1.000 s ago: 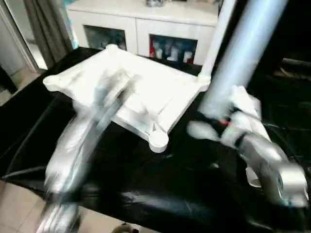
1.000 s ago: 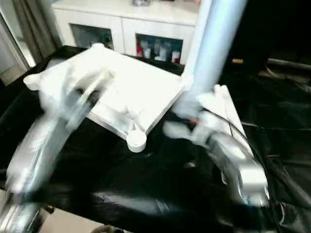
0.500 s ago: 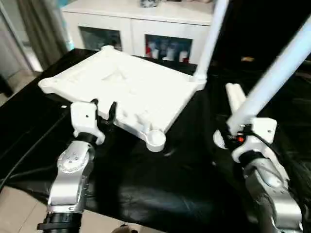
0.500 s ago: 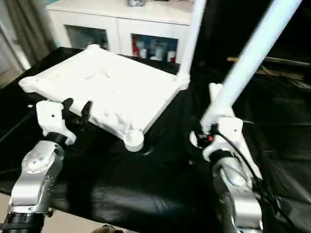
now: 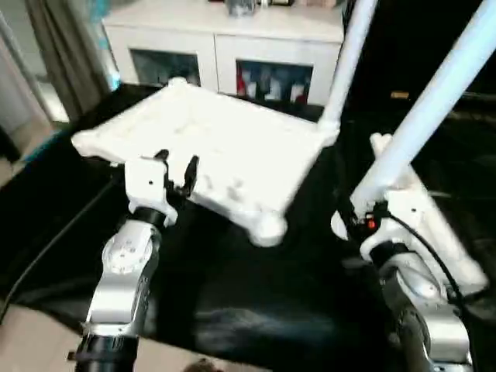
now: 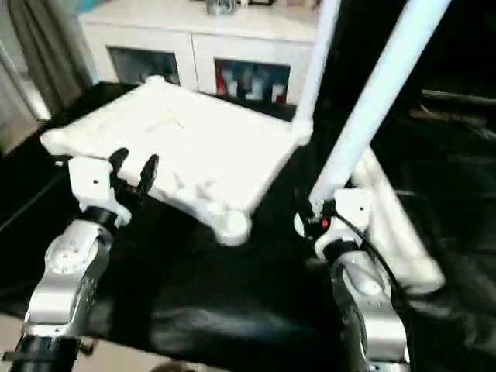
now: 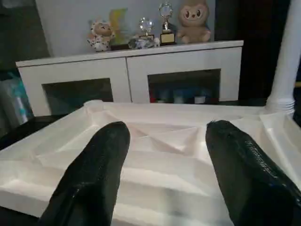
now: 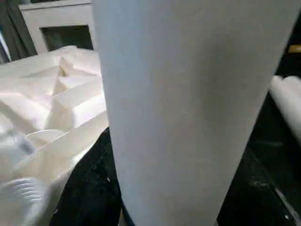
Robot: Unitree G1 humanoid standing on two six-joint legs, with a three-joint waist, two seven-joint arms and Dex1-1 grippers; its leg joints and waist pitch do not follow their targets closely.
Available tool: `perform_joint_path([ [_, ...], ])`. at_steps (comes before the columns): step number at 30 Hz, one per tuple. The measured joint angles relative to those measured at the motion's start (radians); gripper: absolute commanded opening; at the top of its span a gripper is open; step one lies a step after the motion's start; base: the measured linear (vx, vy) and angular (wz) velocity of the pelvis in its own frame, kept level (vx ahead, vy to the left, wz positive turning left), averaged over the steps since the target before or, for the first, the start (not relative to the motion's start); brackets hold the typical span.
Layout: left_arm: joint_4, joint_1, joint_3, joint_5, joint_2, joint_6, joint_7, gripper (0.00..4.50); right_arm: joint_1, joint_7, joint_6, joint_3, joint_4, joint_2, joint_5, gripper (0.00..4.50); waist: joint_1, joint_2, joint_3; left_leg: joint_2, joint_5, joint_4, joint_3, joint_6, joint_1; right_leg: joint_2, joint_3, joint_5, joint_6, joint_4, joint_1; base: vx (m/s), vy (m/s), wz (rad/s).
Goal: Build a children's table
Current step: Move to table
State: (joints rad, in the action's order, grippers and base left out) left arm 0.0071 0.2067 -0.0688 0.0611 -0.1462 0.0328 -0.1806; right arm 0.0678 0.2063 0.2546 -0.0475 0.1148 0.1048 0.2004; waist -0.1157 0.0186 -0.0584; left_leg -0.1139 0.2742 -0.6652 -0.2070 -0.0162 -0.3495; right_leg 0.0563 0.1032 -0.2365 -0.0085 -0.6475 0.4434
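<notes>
The children's table top (image 5: 232,139) lies upside down on the black sheet, ribs and round corner sockets facing up. One white leg (image 5: 345,62) stands upright in its far right socket. My right gripper (image 5: 364,218) is shut on the lower end of a second white leg (image 5: 422,108), which leans up and to the right; this tube (image 8: 188,103) looms close in the right wrist view. My left gripper (image 5: 177,170) is open at the top's near left edge, its black fingers (image 7: 101,155) spread in front of the ribbed underside (image 7: 164,141), holding nothing.
More white legs (image 5: 422,225) lie on the black-sheeted table (image 5: 256,287) to the right of my right gripper. A white cabinet (image 5: 225,46) with glass doors stands behind the table. Floor shows at the lower left past the table's edge.
A second ago both arms were blurred in motion, the left one over the top; now they are steady. The held leg leans further right. The camera has shifted slightly.
</notes>
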Motion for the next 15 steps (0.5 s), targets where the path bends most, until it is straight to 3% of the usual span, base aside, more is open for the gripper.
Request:
perform_joint_path([
  [1, 0.002, 0.0, -0.007, -0.001, -0.008, 0.0, 0.0, 3.02, 0.005, 0.002, 0.0, 0.01, -0.002, -0.005, 0.0, 1.95, 0.016, -0.003, 0.001, 0.0, 0.002, 0.0, -0.021, -0.016, 0.002, 0.025, -0.076, -0.02, -0.02, -0.045, 0.015, -0.044, 0.279, -0.52],
  [2, 0.002, 0.003, -0.012, -0.002, -0.009, 0.0, 0.001, 3.02, 0.004, 0.01, 0.0, 0.014, -0.005, -0.001, 0.0, 1.95, 0.045, -0.005, 0.003, 0.01, 0.002, 0.001, -0.028, -0.036, 0.001, 0.035, -0.152, -0.027, -0.027, -0.072, 0.007, -0.038, 0.223, -0.26],
  [3, 0.0, 0.008, -0.011, -0.002, -0.006, 0.0, 0.001, 3.02, 0.005, 0.016, 0.0, 0.014, -0.01, 0.005, 0.0, 1.95, 0.064, -0.014, 0.006, 0.025, -0.002, 0.007, -0.034, -0.046, -0.003, 0.037, -0.183, -0.027, -0.027, -0.065, -0.01, -0.038, 0.223, -0.26],
  [4, -0.002, 0.012, -0.01, -0.003, -0.003, 0.0, 0.002, 3.02, 0.006, 0.018, 0.0, 0.013, -0.011, 0.016, 0.0, 1.95, 0.078, -0.033, 0.012, 0.041, -0.005, 0.012, -0.048, -0.053, -0.012, 0.037, -0.178, -0.013, -0.003, -0.047, -0.024, -0.033, 0.198, -0.02],
  [5, -0.003, 0.017, 0.011, -0.007, 0.021, 0.004, 0.009, 3.02, 0.003, 0.021, 0.0, 0.001, -0.021, 0.028, -0.001, 1.95, 0.077, -0.028, 0.011, 0.047, 0.004, -0.015, -0.024, -0.067, -0.027, 0.049, -0.166, 0.0, 0.006, -0.032, -0.023, -0.026, 0.214, -0.21],
  [6, -0.006, 0.017, 0.033, -0.014, 0.028, 0.004, 0.011, 3.02, 0.007, 0.022, 0.0, -0.01, -0.033, 0.037, -0.002, 1.95, 0.068, -0.02, 0.011, 0.042, 0.01, -0.078, 0.048, -0.049, -0.045, 0.054, -0.171, 0.011, 0.013, -0.024, -0.026, -0.026, 0.214, -0.21],
  [7, -0.009, 0.011, 0.038, -0.02, 0.027, 0.004, 0.015, 3.02, 0.011, 0.023, 0.0, -0.012, -0.04, 0.036, -0.002, 1.95, 0.067, -0.014, 0.012, 0.021, 0.012, -0.096, 0.104, -0.002, -0.047, 0.062, -0.185, 0.02, 0.014, -0.017, -0.032, -0.023, 0.215, -0.44],
  [8, -0.016, 0.008, 0.036, -0.029, 0.019, 0.003, 0.024, 3.02, 0.016, 0.028, -0.001, -0.01, -0.041, 0.033, -0.002, 1.95, 0.081, 0.002, 0.014, -0.03, 0.012, -0.052, 0.131, 0.095, -0.045, 0.065, -0.215, 0.027, 0.02, -0.013, -0.037, -0.021, 0.136, -0.16],
  [9, -0.016, 0.006, 0.031, -0.036, 0.012, 0.004, 0.032, 3.02, 0.015, 0.031, -0.002, -0.005, -0.042, 0.024, -0.002, 1.95, 0.1, 0.006, 0.014, -0.047, -0.001, -0.05, 0.131, 0.098, -0.05, 0.057, -0.211, 0.031, 0.014, 0.002, -0.042, -0.021, 0.136, -0.16],
  [10, -0.015, 0.005, 0.024, -0.039, 0.011, 0.007, 0.041, 3.02, 0.015, 0.039, -0.002, 0.013, -0.044, 0.023, -0.002, 1.95, 0.112, 0.008, 0.013, -0.049, -0.007, -0.044, 0.131, 0.091, -0.053, 0.036, -0.193, 0.027, -0.026, -0.002, -0.043, -0.033, 0.101, 0.19],
  [11, -0.015, 0.004, 0.021, -0.039, 0.014, 0.009, 0.046, 3.02, 0.019, 0.044, -0.002, 0.022, -0.049, 0.022, -0.002, 1.95, 0.112, 0.012, 0.013, -0.054, -0.013, -0.038, 0.132, 0.086, -0.052, 0.023, -0.194, 0.015, -0.044, -0.022, -0.041, -0.046, 0.083, 0.14],
  [13, -0.016, 0.004, 0.004, -0.043, 0.012, 0.01, 0.058, 3.02, 0.04, 0.048, -0.002, 0.025, -0.058, 0.026, -0.002, 1.95, 0.104, 0.006, 0.018, -0.061, -0.033, -0.012, 0.135, 0.077, -0.053, -0.008, -0.198, 0.003, -0.052, -0.08, -0.04, -0.023, 0.041, 0.07],
  [14, -0.016, 0.002, -0.001, -0.048, 0.013, 0.011, 0.065, 3.02, 0.058, 0.053, -0.005, 0.023, -0.058, 0.036, -0.002, 1.95, 0.096, -0.001, 0.022, -0.061, -0.055, 0.01, 0.135, 0.072, -0.054, -0.016, -0.197, -0.005, -0.061, -0.091, -0.042, -0.064, -0.073, 0.03],
  [15, -0.016, 0.001, -0.001, -0.05, 0.014, 0.011, 0.067, 3.02, 0.07, 0.055, -0.009, 0.019, -0.058, 0.042, -0.002, 1.95, 0.088, -0.004, 0.024, -0.061, -0.067, 0.023, 0.134, 0.074, -0.056, -0.014, -0.194, -0.01, -0.07, -0.084, -0.044, -0.064, -0.073, 0.03],
])
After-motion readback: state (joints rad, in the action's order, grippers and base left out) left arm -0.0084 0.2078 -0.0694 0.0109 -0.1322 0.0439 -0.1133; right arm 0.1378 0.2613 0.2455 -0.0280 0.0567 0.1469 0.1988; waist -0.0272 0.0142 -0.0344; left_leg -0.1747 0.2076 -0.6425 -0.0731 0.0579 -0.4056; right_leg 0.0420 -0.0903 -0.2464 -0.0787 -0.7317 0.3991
